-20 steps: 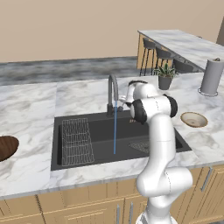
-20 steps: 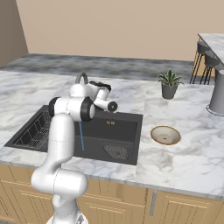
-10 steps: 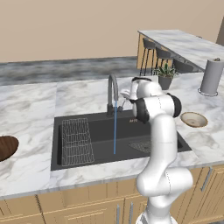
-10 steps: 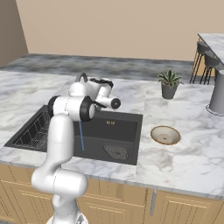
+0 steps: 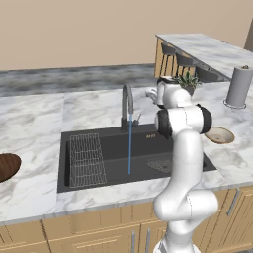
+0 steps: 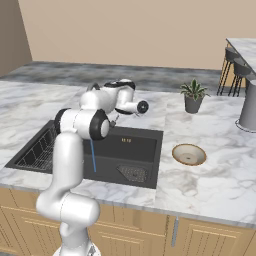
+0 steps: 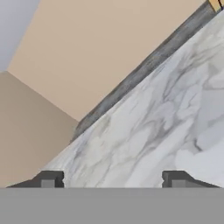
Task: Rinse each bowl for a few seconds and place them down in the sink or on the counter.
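Note:
A dark brown bowl (image 5: pixel 5 167) lies on the counter (image 5: pixel 34 118) at the far left edge. On the counter right of the sink (image 5: pixel 106 141) sits a tan bowl (image 5: pixel 219 134) (image 6: pixel 188 154). A thin blue stream of water (image 5: pixel 130 146) (image 6: pixel 93 156) runs from the grey arched tap (image 5: pixel 126 101) into the black basin. My gripper (image 5: pixel 149 93) hangs just right of the tap, behind the sink, well away from both bowls. In the hand view the gripper (image 7: pixel 112 179) is open, with bare marble between its fingertips (image 7: pixel 50 179).
A wire rack (image 5: pixel 85 159) lies in the left part of the basin and a mesh strainer (image 5: pixel 159 164) (image 6: pixel 132 172) in the right. A potted plant (image 5: pixel 187 81) (image 6: pixel 193 97) and a grey paper-towel roll (image 5: pixel 237 86) stand at the back right, before the raised bar top.
The gripper has opened and the hand has lifted slightly up and to the right, away from the tap's base. Water keeps running; the bowls have not moved.

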Tool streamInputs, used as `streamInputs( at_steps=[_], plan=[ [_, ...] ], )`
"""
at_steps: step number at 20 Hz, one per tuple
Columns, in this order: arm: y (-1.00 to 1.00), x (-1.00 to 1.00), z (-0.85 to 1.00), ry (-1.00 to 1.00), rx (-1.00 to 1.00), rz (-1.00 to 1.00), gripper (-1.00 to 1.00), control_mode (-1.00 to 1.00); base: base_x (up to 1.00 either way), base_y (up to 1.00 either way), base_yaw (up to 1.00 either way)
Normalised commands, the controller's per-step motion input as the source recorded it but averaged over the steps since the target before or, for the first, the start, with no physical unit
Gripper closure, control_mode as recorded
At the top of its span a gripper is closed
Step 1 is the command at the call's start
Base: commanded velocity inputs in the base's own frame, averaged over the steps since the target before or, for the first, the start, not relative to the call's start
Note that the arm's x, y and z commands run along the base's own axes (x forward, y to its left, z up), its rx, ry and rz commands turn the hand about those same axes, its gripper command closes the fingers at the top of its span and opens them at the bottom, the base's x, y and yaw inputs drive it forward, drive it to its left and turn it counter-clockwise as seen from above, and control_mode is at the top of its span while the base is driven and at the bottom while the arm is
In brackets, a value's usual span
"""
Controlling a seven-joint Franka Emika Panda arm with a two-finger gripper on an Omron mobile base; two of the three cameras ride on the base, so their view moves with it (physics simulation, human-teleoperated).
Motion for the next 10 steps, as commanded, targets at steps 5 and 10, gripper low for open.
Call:
streamInputs(
  at_steps=[5,10],
  plan=[
    [-0.45,-0.21,0.73,0.09,0.00,-0.03,-1.00,-1.00,0.00,0.00,0.00],
    [-0.43,-0.46,0.58,0.21,0.00,-0.07,-1.00,-1.00,0.00,0.00,0.00]
  ],
)
